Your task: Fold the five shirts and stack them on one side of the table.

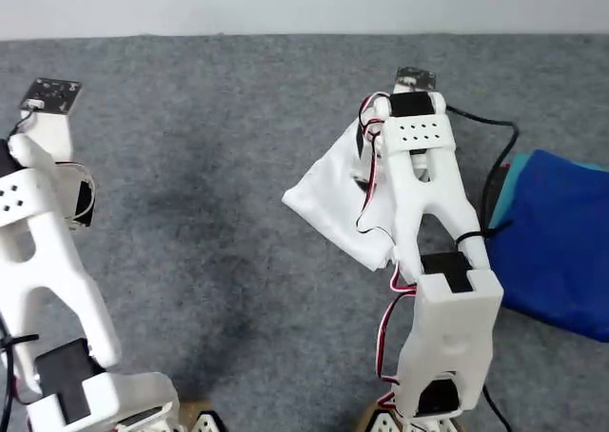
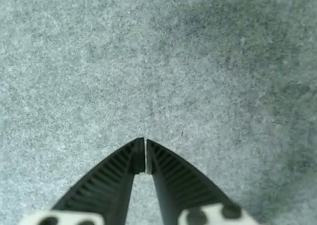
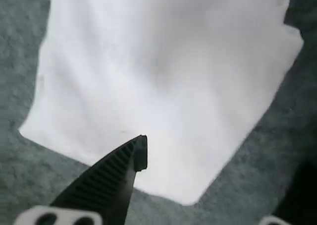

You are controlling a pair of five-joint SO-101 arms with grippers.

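Observation:
A folded white shirt (image 1: 331, 202) lies on the grey carpet near the middle of the table. My right arm (image 1: 419, 166) stands over the shirt's right part. In the right wrist view the right gripper (image 3: 220, 160) is open just above the white shirt (image 3: 163, 66), one black finger (image 3: 124, 170) over the cloth and the other at the picture's edge. Folded shirts are piled at the right edge, a blue shirt (image 1: 557, 246) on top and a teal one (image 1: 510, 171) peeking out beneath. My left gripper (image 2: 145, 155) is shut on nothing above bare carpet at the far left.
The left arm (image 1: 43, 223) stands along the table's left side. Grey carpet (image 1: 190, 166) covers the table between the arms. A black cable (image 1: 490, 180) runs from the right arm beside the blue pile. A pale wall borders the far edge.

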